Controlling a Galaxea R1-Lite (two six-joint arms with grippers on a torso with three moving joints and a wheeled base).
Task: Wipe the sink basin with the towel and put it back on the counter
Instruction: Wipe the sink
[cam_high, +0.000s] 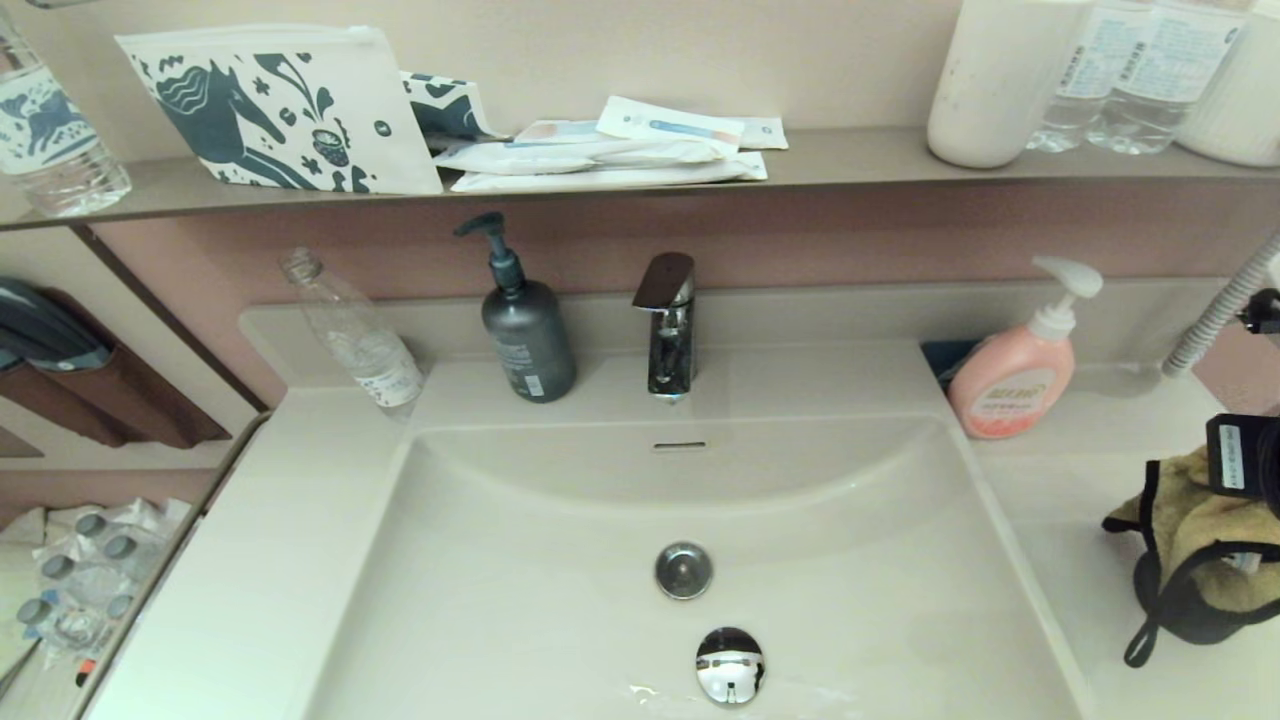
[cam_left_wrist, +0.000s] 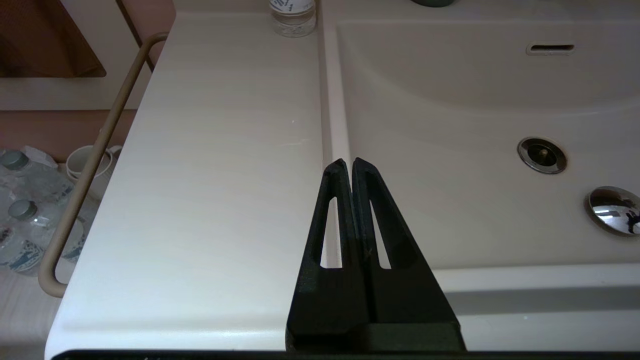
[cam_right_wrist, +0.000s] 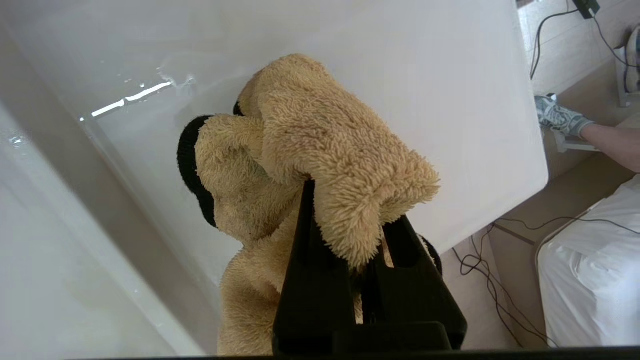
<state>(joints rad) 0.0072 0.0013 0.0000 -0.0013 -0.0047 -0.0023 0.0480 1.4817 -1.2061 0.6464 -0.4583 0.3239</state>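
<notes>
The right gripper is clamped on the towel, its two black fingers pinching a bunched fold, the rest of the cloth bulging past the tips and hanging below them; it hangs over the table on the sink basin's right side, with the towel's black loop dangling toward that surface in the head view. The left gripper is parked with its fingers pressed together and holding nothing, poised above the seam where the table meets the sink basin. Beyond the right gripper, a pink soap bottle stands on the table near the basin's back corner. Left of it and nearer, the chrome drain plug and a round fitting sit in the basin floor; past them rise the faucet, a dark pump bottle and a leaning clear bottle; the wall shelf runs behind.
</notes>
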